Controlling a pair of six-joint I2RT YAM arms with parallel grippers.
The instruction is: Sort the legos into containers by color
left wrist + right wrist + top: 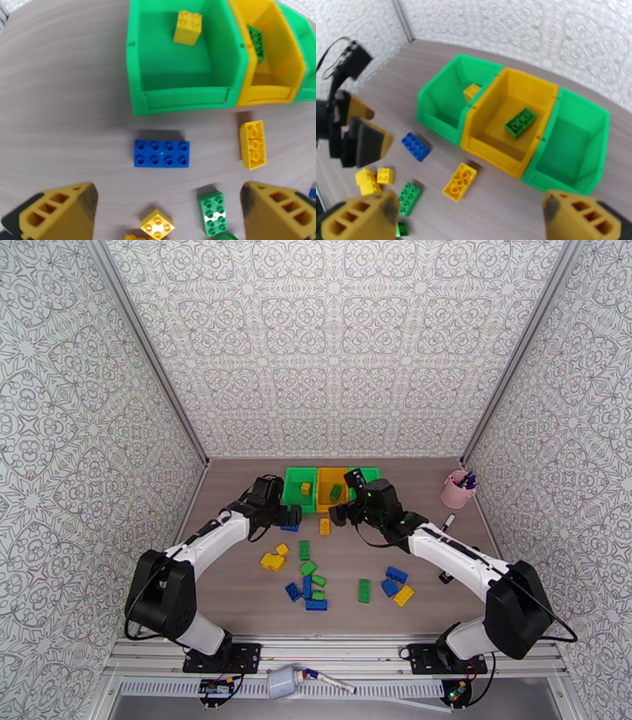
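Note:
Three joined containers stand at the back: a left green bin (pixel 299 486) holding a yellow lego (pixel 187 27), a yellow bin (pixel 501 118) holding a green lego (pixel 520 122), and a right green bin (pixel 568 150) with nothing visible in it. Several yellow, green and blue legos (pixel 308 575) lie loose on the table. My left gripper (pixel 291 516) (pixel 168 197) is open just above a blue lego (pixel 161 153) in front of the left green bin. My right gripper (pixel 347 496) (pixel 470 203) hangs open over the bins' front edge, nothing between its fingers. A yellow lego (pixel 460 181) lies below it.
A pink cup of pens (pixel 458 489) stands at the back right, with a marker pen (pixel 448 522) lying near it on the table. Patterned walls close in the table on the left, back and right. The two grippers are close together in front of the bins.

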